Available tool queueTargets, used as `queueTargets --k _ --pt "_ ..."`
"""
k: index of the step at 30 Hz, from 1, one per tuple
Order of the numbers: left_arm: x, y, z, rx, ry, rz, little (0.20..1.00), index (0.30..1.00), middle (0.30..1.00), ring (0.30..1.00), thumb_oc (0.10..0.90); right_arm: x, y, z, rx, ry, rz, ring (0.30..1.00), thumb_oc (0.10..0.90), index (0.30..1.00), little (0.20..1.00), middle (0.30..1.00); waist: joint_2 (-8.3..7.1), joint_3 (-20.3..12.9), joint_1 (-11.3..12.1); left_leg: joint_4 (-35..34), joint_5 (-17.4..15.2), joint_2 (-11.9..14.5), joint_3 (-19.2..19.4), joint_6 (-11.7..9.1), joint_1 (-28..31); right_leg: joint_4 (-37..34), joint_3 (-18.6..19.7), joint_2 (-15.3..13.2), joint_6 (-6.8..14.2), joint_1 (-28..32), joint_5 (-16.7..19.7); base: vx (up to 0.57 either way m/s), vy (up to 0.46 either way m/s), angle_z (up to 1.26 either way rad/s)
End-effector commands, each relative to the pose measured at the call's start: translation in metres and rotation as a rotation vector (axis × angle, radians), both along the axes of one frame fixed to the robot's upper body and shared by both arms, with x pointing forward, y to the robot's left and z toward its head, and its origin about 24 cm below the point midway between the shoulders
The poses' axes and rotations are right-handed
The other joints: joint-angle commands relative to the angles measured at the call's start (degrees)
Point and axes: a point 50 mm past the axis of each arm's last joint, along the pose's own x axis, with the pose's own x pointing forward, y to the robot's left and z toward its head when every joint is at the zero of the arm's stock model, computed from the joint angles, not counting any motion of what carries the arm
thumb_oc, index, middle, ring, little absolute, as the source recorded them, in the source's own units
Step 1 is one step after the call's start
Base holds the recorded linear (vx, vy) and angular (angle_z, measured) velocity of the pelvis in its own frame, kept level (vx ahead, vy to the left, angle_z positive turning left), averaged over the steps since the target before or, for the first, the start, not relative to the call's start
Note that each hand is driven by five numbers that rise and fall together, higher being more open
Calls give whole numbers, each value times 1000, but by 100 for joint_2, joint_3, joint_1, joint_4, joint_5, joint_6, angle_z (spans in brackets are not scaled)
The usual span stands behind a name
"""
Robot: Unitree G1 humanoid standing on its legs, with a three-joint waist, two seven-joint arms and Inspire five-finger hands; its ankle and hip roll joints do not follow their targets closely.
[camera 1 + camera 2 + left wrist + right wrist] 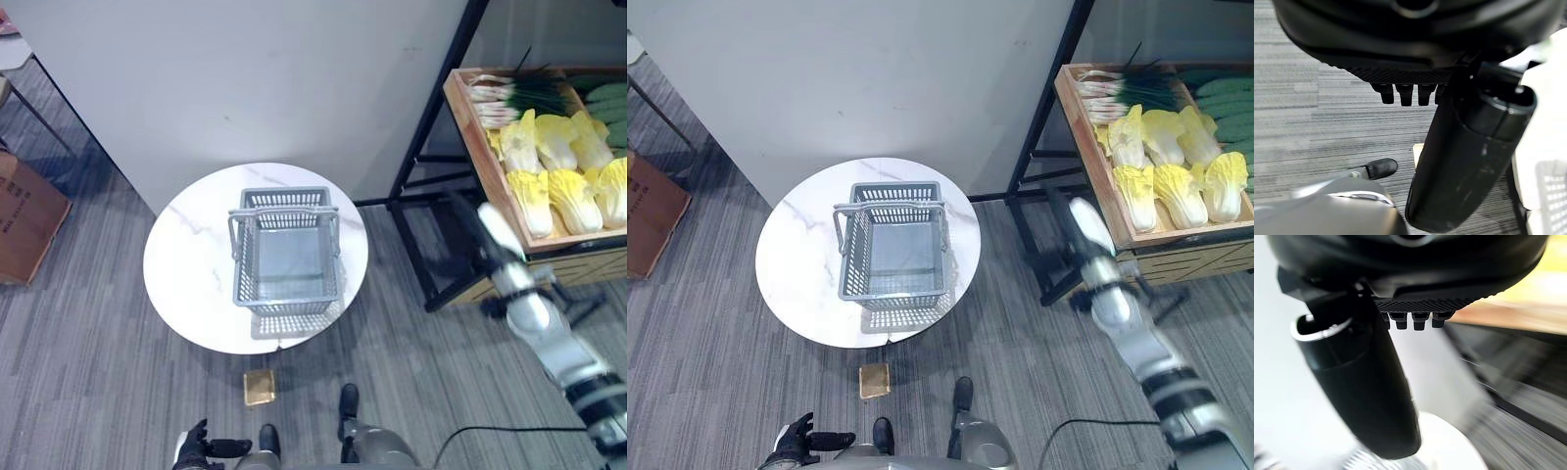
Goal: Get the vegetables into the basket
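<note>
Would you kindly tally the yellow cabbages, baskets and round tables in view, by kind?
Cabbages: 6
Basket: 1
Table: 1
Total: 8

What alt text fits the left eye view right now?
An empty grey basket sits on a round white marble table. To the right, the right robot hand reaches toward a wooden crate of yellow cabbages, while the left robot hand hangs low, open.
</note>
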Motion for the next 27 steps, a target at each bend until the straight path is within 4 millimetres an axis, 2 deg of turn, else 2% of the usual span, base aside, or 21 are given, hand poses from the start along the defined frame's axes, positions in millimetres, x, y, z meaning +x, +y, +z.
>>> queueTargets --k 1,2,4,5,6,8,10,15,20,27 --pt "12 18 7 77 -12 -47 1000 1000 1000 1000 900 8 -12 6 -148 -55 -66 1000 900 1000 1000 1000 -127 123 129 6 -91 253 -343 -312 -149 58 216 -651 887 406 -315 19 7 10" --pt "11 18 7 82 -5 -49 1000 1000 1000 1000 900 12 -1 23 -165 -126 -25 1000 900 1000 1000 1000 -145 121 166 6 -91 263 -347 -315 -160 50 212 -648 884 409 -318 16 -4 5" --pt "12 17 7 85 -9 -52 1000 1000 1000 1000 900 17 13 35 -161 -166 24 1000 900 1000 1000 1000 -151 134 216 6 -87 271 -356 -321 -171 43 212 -644 878 409 -330 5 -7 5" --pt "14 16 8 84 -14 -54 1000 1000 1000 1000 900 23 29 44 -139 -192 74 1000 900 1000 1000 1000 -155 147 268 6 -74 281 -377 -328 -190 36 207 -641 868 407 -339 0 0 0" --pt "14 13 7 75 -14 -56 1000 1000 1000 1000 900 34 46 50 -67 -196 116 1000 900 1000 1000 1000 -159 168 326 6 -51 290 -391 -336 -219 30 205 -632 854 398 -346 0 0 0" --pt "15 11 6 70 -14 -67 1000 1000 1000 1000 900 48 64 62 -50 -200 151 1000 900 1000 1000 1000 -160 197 402 6 -21 303 -414 -353 -255 22 194 -619 840 394 -353 -6 -9 -3" --pt "24 9 9 63 -60 -56 1000 1000 1000 1000 900 69 82 80 -15 -197 151 1000 900 1000 1000 1000 -155 275 513 6 31 328 -455 -368 -341 19 188 -593 807 324 -344 -30 -16 9" --pt "33 10 12 63 -93 -43 1000 1000 1000 1000 900 81 93 92 7 -192 140 1000 900 1000 1000 1000 -152 348 591 6 98 354 -520 -385 -470 13 167 -577 791 233 -323 -17 -6 2" --pt "40 8 14 66 -112 -46 1000 1000 1000 1000 900 94 103 94 43 -155 108 1000 900 1000 1000 1000 -145 443 690 6 178 356 -614 -401 -664 18 128 -572 777 100 -292 -17 -9 6" --pt "45 5 15 65 -133 -57 1000 1000 1000 1000 900 103 99 97 18 -136 44 1000 900 1000 1000 1000 -104 529 787 6 227 343 -694 -405 -818 17 91 -588 780 -14 -277 -2 4 7"
